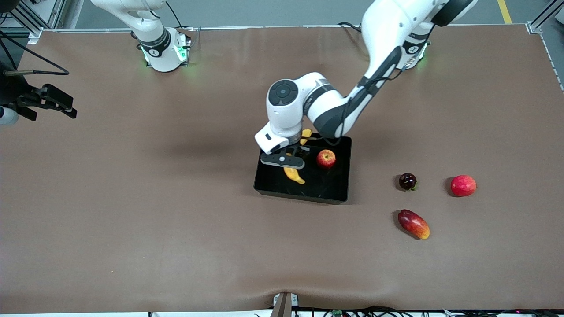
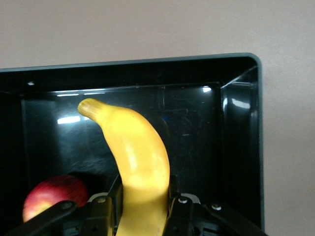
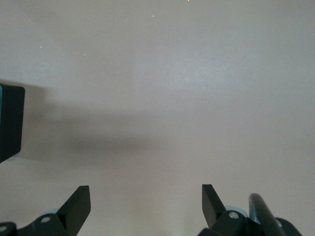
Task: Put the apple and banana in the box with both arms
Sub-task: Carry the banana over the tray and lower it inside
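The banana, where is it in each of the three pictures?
Front view: the banana hangs over the box, held by the left end effector, beside the apple.
Left wrist view: the banana rises up the middle of the picture, clamped between the fingers, over the box floor.
Right wrist view: not in it, only bare table.
Shared landmark: the apple in the box, seen in the front and left wrist views.

Curved yellow banana [image 1: 294,174] held over shallow glossy black plastic box [image 1: 335,194], small streaked red apple [image 1: 326,159] resting inside it
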`<control>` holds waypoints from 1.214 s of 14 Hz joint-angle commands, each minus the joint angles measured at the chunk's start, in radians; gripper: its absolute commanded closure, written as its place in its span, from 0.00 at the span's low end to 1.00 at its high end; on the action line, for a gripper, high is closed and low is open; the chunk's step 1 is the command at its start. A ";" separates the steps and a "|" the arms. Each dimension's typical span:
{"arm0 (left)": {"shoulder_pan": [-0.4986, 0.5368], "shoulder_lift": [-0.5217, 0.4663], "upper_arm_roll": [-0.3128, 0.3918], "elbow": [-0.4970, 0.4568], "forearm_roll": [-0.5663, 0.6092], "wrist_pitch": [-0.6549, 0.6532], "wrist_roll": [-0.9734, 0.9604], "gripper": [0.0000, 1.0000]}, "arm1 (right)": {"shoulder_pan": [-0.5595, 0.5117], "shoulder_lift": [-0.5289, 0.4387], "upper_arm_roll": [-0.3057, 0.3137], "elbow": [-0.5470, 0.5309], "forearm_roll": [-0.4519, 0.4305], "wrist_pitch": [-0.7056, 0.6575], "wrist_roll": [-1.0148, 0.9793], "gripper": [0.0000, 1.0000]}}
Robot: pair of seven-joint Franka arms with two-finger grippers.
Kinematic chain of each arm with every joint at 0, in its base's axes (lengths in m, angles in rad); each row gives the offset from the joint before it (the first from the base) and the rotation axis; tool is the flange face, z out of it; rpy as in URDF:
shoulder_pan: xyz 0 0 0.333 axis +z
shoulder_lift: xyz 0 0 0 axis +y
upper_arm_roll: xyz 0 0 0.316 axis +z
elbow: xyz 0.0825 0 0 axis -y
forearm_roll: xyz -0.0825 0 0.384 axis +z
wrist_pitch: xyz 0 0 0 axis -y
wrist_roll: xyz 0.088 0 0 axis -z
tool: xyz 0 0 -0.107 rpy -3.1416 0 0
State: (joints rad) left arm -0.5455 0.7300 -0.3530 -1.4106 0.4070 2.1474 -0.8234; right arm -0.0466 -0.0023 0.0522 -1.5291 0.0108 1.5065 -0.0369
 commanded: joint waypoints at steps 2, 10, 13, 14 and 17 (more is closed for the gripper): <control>-0.027 0.081 0.028 0.073 0.023 0.052 0.001 1.00 | -0.015 -0.004 0.009 0.010 0.000 -0.011 -0.002 0.00; -0.039 0.184 0.029 0.068 0.026 0.137 -0.002 1.00 | -0.013 -0.007 0.009 0.010 0.004 -0.015 -0.001 0.00; -0.040 0.198 0.043 0.067 0.027 0.138 0.000 0.78 | -0.013 -0.010 0.002 0.010 0.001 -0.015 -0.001 0.00; -0.042 0.197 0.043 0.067 0.027 0.138 -0.003 0.43 | -0.009 -0.008 -0.021 0.010 0.004 -0.014 -0.006 0.00; -0.037 0.175 0.045 0.065 0.036 0.137 0.004 0.00 | 0.005 -0.008 -0.077 0.010 0.011 -0.012 -0.012 0.00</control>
State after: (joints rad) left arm -0.5742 0.9128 -0.3190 -1.3623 0.4150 2.2821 -0.8187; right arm -0.0464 -0.0036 0.0018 -1.5281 0.0113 1.5050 -0.0382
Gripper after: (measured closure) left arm 0.352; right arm 0.000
